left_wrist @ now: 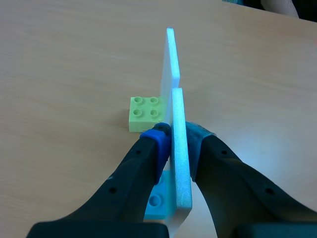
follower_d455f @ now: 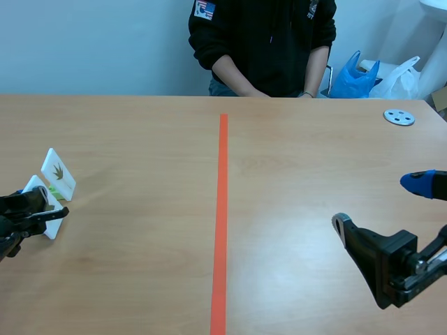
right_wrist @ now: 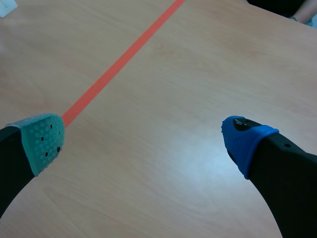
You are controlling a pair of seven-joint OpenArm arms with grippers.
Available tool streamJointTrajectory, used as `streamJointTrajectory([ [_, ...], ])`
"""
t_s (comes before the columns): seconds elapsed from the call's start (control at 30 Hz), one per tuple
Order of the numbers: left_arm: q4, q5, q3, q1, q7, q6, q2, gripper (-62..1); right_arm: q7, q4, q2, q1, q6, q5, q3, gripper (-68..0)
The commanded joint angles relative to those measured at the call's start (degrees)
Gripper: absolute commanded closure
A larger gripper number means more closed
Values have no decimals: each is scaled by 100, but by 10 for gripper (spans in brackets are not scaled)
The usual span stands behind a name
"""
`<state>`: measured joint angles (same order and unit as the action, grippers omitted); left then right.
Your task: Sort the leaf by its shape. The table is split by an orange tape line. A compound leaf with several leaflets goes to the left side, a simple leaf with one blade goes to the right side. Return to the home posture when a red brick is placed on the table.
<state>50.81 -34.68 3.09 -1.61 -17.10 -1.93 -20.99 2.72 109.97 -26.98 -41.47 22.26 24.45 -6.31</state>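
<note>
Over on the near left of the tabletop (follower_d455f: 140,265), the white card (left_wrist: 181,163) stands on edge in a blue brick (left_wrist: 156,204), well left of the orange tape line (follower_d455f: 222,209). The left fingers (left_wrist: 157,144) are pinching it across its two flat faces, low down just above the brick. It looks like thin foam board to me: light, stiff and smooth-faced, so probably a bit slippery and easy to dent. It might also pop off its base if twisted, so low on the faces seems the right spot. Can't see its leaf from here. Just beyond it a second card (left_wrist: 171,64) stands on a pale green brick (left_wrist: 144,114) with its studs showing. The right fingers (right_wrist: 44,141) are spread wide over the right side, holding nothing.
</note>
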Motion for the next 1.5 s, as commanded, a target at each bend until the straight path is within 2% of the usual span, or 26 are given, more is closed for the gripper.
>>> streamJointTrajectory([
  [0.0, -15, -26, 4, 90, -157, -7, 0, -57, 48, 22, 2, 52, 0, 37, -63, -679],
  [0.1, -160, -28, 4, 153, -184, -11, 33, -59, 39, 22, 2, 52, 0, 37, -63, -679],
  [0.2, -162, -28, 4, 162, -203, -11, 26, -114, 17, 22, 2, 52, 0, 37, -63, -679],
  [0.3, -162, -26, 4, 164, -310, -11, 7, -199, 17, 22, 2, 52, 0, 39, -63, -679],
  [0.5, -42, -26, 4, 153, -409, -33, -52, -422, 15, 22, 2, 52, 0, 39, -63, -679],
  [0.6, 295, -26, -20, 74, -404, -35, -133, -495, 13, 22, 2, 52, 0, 39, -63, -679],
  [0.77, 1357, 26, -197, -293, -203, -105, -343, -557, 11, 22, 2, 52, 0, 39, -63, -679],
  [0.9, 2334, 396, -317, -756, -74, -647, -514, -623, 13, 22, 2, 52, 0, 39, -63, -679],
  [0.97, 2809, 601, -323, -1008, -33, -994, -597, -623, 13, 22, 2, 52, 0, 39, -63, -679],
  [1.03, 3265, 774, -323, -1248, 160, -1482, -675, -623, 11, 22, 2, 52, 0, 39, -63, -679],
  [1.13, 3856, 817, -321, -1569, 542, -2155, -772, -623, 15, 22, 0, 52, 0, 39, -63, -679],
  [1.23, 4323, 817, -321, -1849, 868, -2588, -837, -623, 15, 22, 0, 52, 0, 39, -63, -679],
  [1.33, 4712, 820, -319, -2072, 1137, -2739, -857, -623, 15, 22, 0, 52, 2, 39, -63, -679],
  [1.47, 5038, 820, -306, -2337, 1390, -2743, -852, -623, 15, 22, 0, 52, 2, 39, -63, -679],
])
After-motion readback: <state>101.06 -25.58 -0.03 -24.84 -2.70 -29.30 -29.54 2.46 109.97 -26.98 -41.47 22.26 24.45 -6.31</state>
